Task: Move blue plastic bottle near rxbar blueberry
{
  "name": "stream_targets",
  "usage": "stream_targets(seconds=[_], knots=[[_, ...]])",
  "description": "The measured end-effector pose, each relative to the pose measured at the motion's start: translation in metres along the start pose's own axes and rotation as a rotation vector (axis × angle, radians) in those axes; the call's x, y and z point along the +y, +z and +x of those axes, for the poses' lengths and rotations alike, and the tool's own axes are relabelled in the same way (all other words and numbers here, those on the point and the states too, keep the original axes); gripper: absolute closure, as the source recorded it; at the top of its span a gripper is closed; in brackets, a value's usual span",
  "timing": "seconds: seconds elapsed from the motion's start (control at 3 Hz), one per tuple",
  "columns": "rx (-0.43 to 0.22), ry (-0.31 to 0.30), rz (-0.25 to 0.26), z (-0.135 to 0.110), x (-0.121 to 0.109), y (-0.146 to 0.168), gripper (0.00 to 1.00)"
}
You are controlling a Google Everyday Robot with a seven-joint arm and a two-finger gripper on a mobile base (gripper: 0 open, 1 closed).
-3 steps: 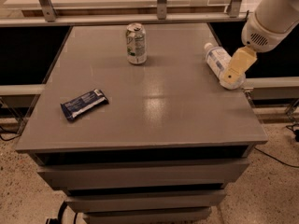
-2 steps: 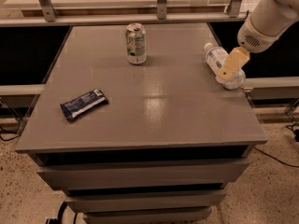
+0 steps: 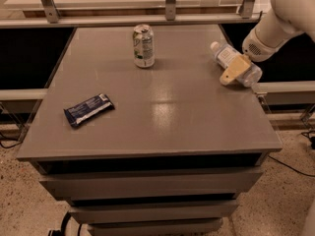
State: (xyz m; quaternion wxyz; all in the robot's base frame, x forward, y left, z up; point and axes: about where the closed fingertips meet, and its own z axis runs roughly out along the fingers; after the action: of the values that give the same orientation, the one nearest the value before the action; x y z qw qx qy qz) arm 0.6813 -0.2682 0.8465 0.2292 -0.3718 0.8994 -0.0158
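The blue plastic bottle (image 3: 224,56) lies on its side near the table's right edge, white cap pointing to the far left. My gripper (image 3: 235,70) comes in from the upper right and sits over the bottle's middle, covering part of it. The rxbar blueberry (image 3: 88,109) lies flat at the table's left front, far from the bottle and the gripper.
A silver-green drink can (image 3: 143,45) stands upright at the back middle of the grey table (image 3: 162,117). A metal rail (image 3: 147,19) runs behind the table. The table's right edge is just beside the bottle. Drawers are below the top.
My gripper has moved left, from the bottle's base end to over its middle. The bottle has turned slightly; the can and bar have not moved.
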Motion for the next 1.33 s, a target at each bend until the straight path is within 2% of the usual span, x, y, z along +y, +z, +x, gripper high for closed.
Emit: stream_targets(seconds=[0.33, 1.0, 1.33], knots=[[-0.031, 0.032, -0.045, -0.002, -0.002, 0.018, 0.40], [-0.031, 0.032, -0.045, -0.006, -0.004, 0.010, 0.86], [-0.110, -0.039, -0.092, -0.024, 0.016, -0.009, 1.00]])
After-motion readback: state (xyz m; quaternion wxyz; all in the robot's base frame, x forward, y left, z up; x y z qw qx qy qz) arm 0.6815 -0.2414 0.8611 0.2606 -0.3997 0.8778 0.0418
